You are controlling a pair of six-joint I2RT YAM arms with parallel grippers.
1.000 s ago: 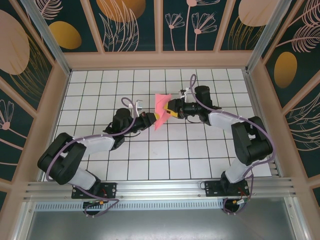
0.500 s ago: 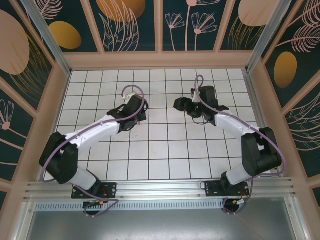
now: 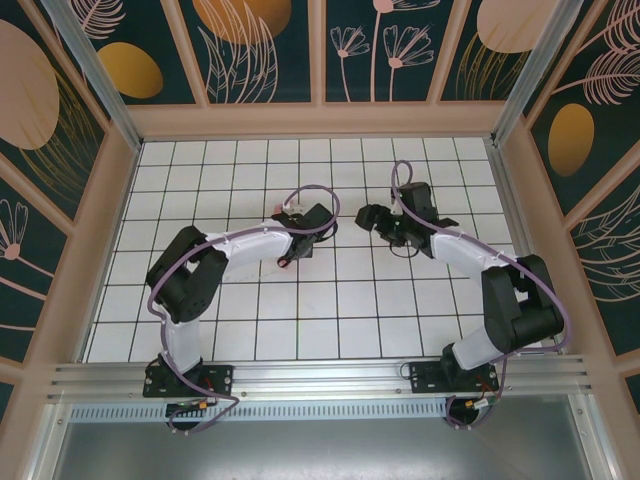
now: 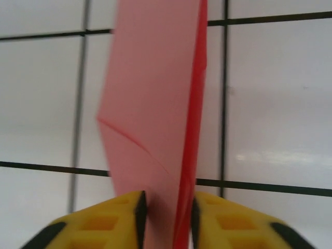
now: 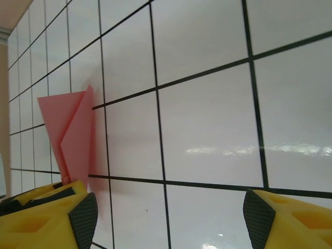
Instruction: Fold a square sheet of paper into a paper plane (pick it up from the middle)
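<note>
While the left fingers open around the folded pink paper at its base, its long axis pointing straight away from them over the counter, the right fingers gape empty just beside it.

Figure: a white tabletop ruled in black grid lines is lying inside a pale wooden frame. Dark panels painted with orange discs and pink plants are rising around it. Overhead light is glinting off the tiles.
</note>
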